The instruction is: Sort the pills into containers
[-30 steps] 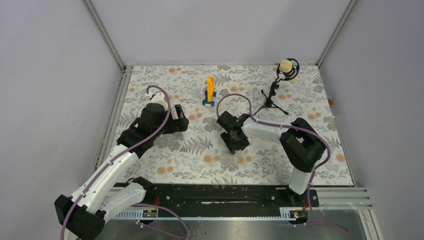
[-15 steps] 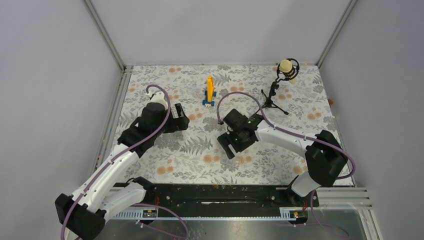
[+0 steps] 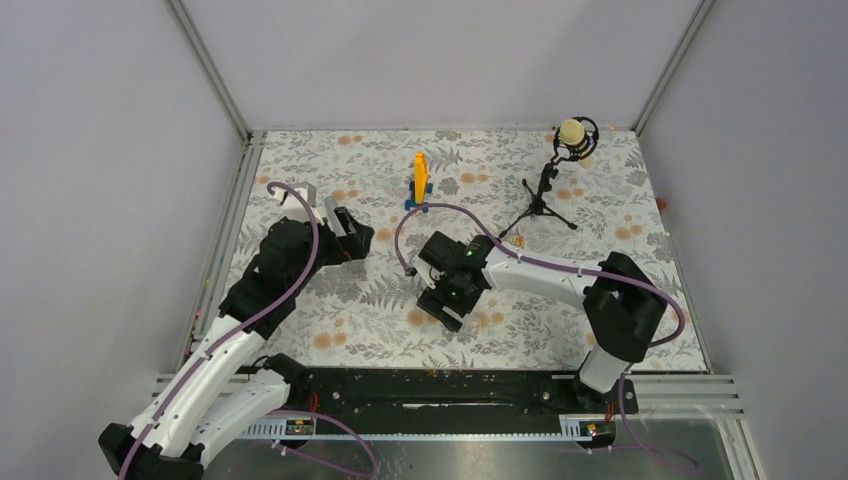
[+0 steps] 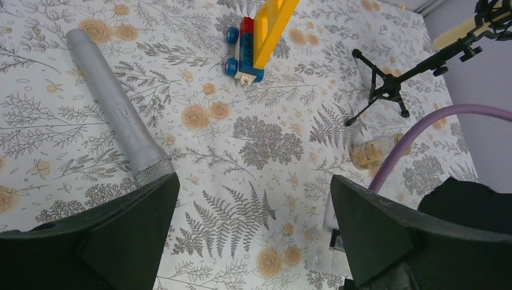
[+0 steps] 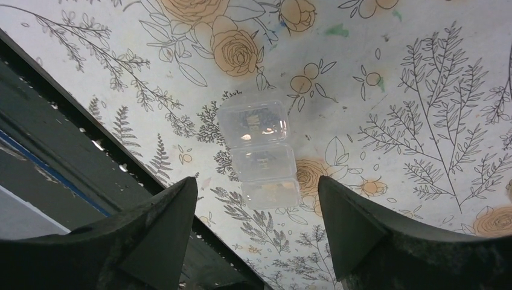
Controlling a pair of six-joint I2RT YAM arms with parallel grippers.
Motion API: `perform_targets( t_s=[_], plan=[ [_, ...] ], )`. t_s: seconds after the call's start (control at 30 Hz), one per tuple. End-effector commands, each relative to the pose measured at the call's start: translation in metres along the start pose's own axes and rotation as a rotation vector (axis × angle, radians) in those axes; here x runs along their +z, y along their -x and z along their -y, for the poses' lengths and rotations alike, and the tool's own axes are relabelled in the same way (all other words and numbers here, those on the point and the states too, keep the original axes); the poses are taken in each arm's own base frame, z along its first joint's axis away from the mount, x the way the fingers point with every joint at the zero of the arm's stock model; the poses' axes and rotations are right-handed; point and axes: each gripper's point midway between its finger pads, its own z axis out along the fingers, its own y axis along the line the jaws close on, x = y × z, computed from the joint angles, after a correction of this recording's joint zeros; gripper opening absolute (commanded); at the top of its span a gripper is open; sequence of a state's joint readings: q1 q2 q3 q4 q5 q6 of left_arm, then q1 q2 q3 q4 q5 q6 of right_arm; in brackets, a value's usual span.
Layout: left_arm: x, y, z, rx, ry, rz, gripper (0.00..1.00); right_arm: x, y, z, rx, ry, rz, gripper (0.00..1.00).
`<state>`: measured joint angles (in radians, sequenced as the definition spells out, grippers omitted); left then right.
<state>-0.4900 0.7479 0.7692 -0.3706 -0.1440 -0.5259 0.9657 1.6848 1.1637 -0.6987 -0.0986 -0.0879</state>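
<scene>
A colourless see-through container with three compartments in a row lies flat on the floral mat. My right gripper hovers over it, open and empty, with its jaws on either side of the container's near end. All three compartments look clear and empty. The amber-tan jar lies on its side near the microphone stand's feet, partly behind a purple cable. My left gripper is open and empty above bare mat at the left. My right gripper sits mid-table in the top view.
A grey cylindrical tube lies by my left jaw. An upright orange piece on a blue base stands at the back centre. A microphone stand stands at the back right. A black rail runs along the near edge.
My right gripper has moved left and toward the near edge, and is now over the colourless container. My left wrist has drawn back to the left, with its gripper staying open.
</scene>
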Motion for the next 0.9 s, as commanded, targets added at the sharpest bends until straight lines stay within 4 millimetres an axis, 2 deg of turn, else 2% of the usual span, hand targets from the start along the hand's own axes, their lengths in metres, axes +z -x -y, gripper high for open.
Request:
perform_targets(
  t_s=[0.0, 0.27, 0.4, 0.77, 0.87],
  plan=[
    [0.0, 0.022, 0.009, -0.028, -0.03, 0.093, 0.98, 0.002, -0.008, 0.001, -0.065, 0.002, -0.06, 0.79],
    [0.005, 0.014, 0.014, -0.026, -0.056, 0.049, 0.98, 0.019, -0.012, 0.001, -0.108, 0.021, -0.069, 0.7],
    [0.007, 0.014, 0.014, -0.039, -0.055, 0.054, 0.99, 0.026, -0.005, 0.003, -0.123, 0.012, -0.041, 0.67],
    [0.012, 0.015, 0.019, -0.061, -0.065, 0.052, 0.98, 0.034, -0.015, 0.005, -0.146, 0.019, -0.111, 0.67],
    [0.013, 0.016, 0.019, -0.063, -0.063, 0.052, 0.99, 0.033, -0.014, 0.007, -0.147, 0.006, -0.109, 0.63]
  ],
)
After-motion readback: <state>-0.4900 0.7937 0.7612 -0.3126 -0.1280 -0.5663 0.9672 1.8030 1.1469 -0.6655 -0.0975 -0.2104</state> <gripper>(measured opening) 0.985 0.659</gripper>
